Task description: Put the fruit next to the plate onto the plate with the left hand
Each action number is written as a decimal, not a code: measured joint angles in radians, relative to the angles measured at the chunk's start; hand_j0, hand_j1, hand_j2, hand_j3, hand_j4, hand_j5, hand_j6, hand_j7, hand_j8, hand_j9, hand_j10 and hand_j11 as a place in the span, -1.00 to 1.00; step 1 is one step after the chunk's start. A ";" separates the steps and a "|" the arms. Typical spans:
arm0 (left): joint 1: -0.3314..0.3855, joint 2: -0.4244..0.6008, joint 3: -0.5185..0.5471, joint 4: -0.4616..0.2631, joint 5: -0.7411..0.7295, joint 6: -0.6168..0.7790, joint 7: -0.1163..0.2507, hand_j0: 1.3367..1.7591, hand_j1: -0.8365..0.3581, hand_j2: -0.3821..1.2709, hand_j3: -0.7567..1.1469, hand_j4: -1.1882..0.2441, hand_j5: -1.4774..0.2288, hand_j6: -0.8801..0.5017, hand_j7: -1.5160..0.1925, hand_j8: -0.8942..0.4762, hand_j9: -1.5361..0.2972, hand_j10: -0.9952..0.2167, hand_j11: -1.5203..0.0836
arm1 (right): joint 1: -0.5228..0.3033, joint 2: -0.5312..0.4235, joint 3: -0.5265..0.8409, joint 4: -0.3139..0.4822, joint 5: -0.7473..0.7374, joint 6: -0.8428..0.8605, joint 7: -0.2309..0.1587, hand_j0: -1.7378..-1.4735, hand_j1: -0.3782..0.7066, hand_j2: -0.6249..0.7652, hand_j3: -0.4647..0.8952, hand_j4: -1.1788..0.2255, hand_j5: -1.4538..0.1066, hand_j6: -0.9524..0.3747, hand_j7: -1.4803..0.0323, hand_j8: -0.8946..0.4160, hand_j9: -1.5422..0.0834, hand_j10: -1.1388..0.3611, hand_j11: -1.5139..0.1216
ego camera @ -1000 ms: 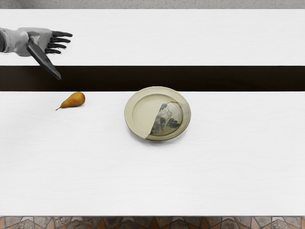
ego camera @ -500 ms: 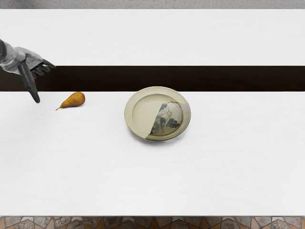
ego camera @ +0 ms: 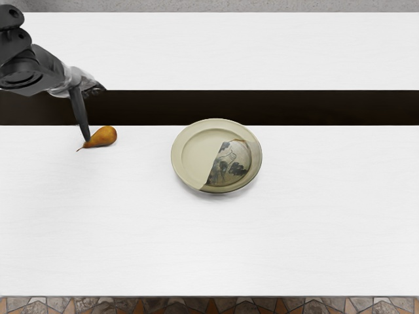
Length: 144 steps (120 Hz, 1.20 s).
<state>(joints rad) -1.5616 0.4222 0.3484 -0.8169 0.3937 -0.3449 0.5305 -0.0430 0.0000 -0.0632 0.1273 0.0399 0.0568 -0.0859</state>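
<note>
A small orange-brown pear (ego camera: 101, 137) lies on its side on the white table, left of the plate, stem pointing left. The cream plate (ego camera: 191, 149) sits near the table's middle, with a grey-blue patterned patch on its right half. My left hand (ego camera: 90, 112) hangs just above and behind the pear, its arm coming in from the upper left. The dark thumb (ego camera: 81, 118) points straight down, its tip right at the pear's narrow end. The other fingers are relaxed and blend into the dark gap behind. The hand holds nothing.
A dark gap (ego camera: 294, 107) runs across the view between the near white table (ego camera: 209, 229) and a far white surface (ego camera: 262, 52). The plate's back rim reaches that gap. A tiled floor strip shows along the bottom edge.
The left arm has swung forward and right. Its hand dropped from above the far surface to just over the pear. Pear and plate have not moved.
</note>
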 joint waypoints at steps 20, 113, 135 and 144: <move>0.007 -0.042 0.036 0.002 -0.003 0.141 0.002 0.52 0.98 -0.54 -0.20 0.66 0.73 0.27 0.77 0.30 0.68 0.64 0.90 | 0.000 0.000 0.000 0.000 0.000 0.000 0.000 -0.40 -0.89 -0.11 -0.32 0.64 0.82 0.40 0.92 0.33 0.86 0.49 0.81; 0.096 -0.179 0.086 0.060 -0.035 0.374 0.080 0.52 0.86 -0.52 -0.20 0.57 0.64 0.18 0.68 0.21 0.59 0.54 0.80 | 0.000 0.000 0.000 0.000 0.000 0.000 0.000 -0.40 -0.89 -0.11 -0.32 0.64 0.82 0.40 0.92 0.33 0.86 0.49 0.81; 0.109 -0.204 0.095 0.067 -0.022 0.381 0.080 0.52 0.68 -0.50 -0.21 0.44 0.50 0.05 0.54 0.08 0.46 0.39 0.65 | 0.000 0.000 0.000 0.000 0.000 0.000 0.000 -0.40 -0.89 -0.11 -0.32 0.64 0.82 0.40 0.92 0.33 0.86 0.49 0.81; 0.109 -0.211 0.102 0.066 -0.019 0.383 0.080 0.52 0.61 -0.49 -0.21 0.40 0.45 0.00 0.49 0.03 0.41 0.33 0.59 | 0.000 0.000 0.000 0.000 0.000 0.000 0.000 -0.40 -0.89 -0.11 -0.32 0.64 0.82 0.40 0.92 0.33 0.86 0.49 0.81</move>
<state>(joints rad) -1.4527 0.2108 0.4503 -0.7510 0.3746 0.0378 0.6109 -0.0429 0.0000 -0.0632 0.1273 0.0399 0.0568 -0.0859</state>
